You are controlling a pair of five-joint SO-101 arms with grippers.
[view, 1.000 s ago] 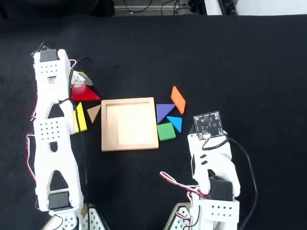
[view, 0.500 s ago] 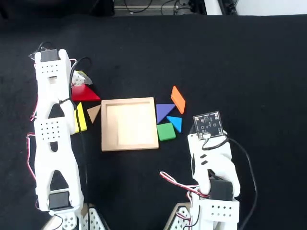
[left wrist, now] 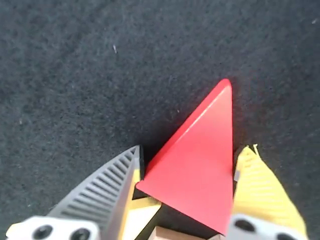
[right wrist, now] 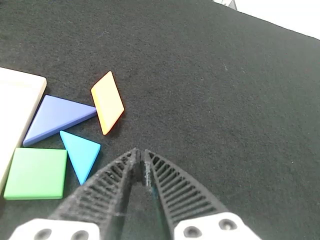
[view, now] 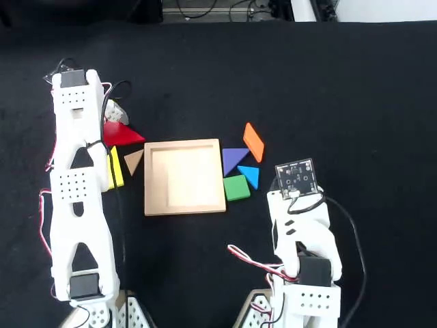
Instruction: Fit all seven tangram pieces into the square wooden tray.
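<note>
My left gripper (left wrist: 194,149) is shut on the red triangle (left wrist: 202,175), held between its grey and yellow fingers. In the high view that gripper (view: 111,121) and the red triangle (view: 123,134) are left of the square wooden tray (view: 148,179), which holds no pieces. A yellow piece (view: 115,168) and a tan triangle (view: 133,161) lie beside the tray's left edge. Right of the tray lie the purple triangle (view: 233,159), orange parallelogram (view: 253,141), blue triangle (view: 250,175) and green square (view: 236,187). My right gripper (right wrist: 140,159) is shut with nothing in it, a little short of the blue triangle (right wrist: 81,153).
Black cloth covers the whole table. The right arm's base and body (view: 300,232) stand near the front edge, right of the tray. The left arm (view: 75,191) stretches along the table's left side. Open cloth lies behind and to the right of the pieces.
The left gripper has closed a little around the red triangle. The right arm has stayed still.
</note>
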